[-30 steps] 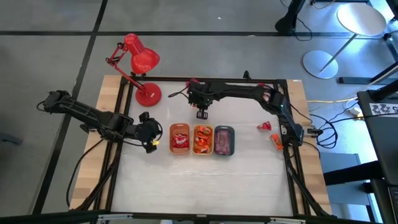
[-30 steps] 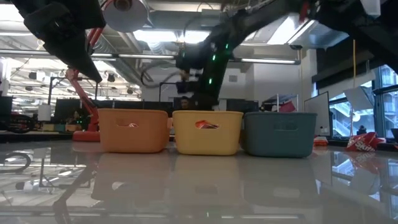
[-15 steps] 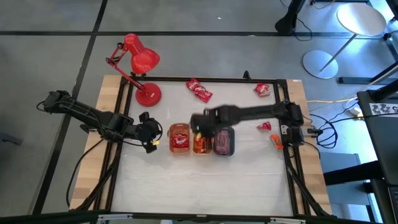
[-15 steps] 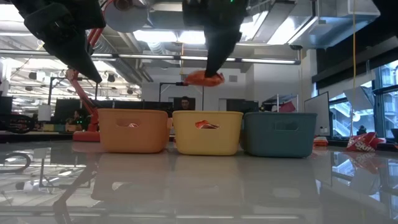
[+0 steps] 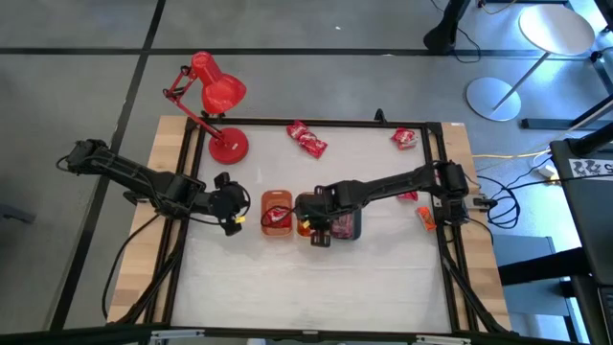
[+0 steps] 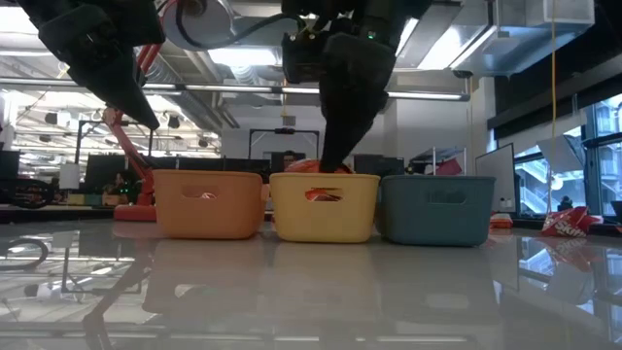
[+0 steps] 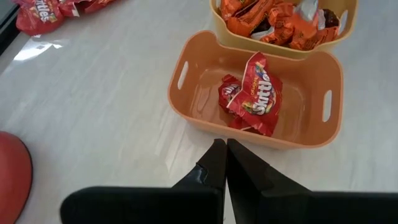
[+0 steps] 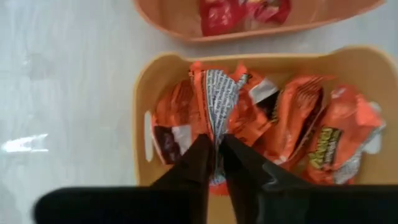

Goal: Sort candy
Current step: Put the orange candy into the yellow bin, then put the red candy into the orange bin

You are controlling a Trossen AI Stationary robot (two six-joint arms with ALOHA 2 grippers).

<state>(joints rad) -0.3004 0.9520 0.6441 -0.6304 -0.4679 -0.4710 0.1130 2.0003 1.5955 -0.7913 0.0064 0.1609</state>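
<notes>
Three trays stand in a row on the desk (image 5: pixel 249 278): one orange tray (image 5: pixel 277 213), one yellow tray (image 8: pixel 146 93) and one grey tray (image 5: pixel 347 222). Two arms work here, each with two fingers. Loose candy lies in about four spots on the desk, among them a red packet (image 5: pixel 307 138), though the small ones are hard to count; one red lamp (image 5: pixel 215 96) stands at a corner.

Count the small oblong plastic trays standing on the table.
3, in one row: the orange plastic tray nearest the left arm, the yellow plastic tray in the middle, the grey-blue plastic tray at the other end.
</notes>
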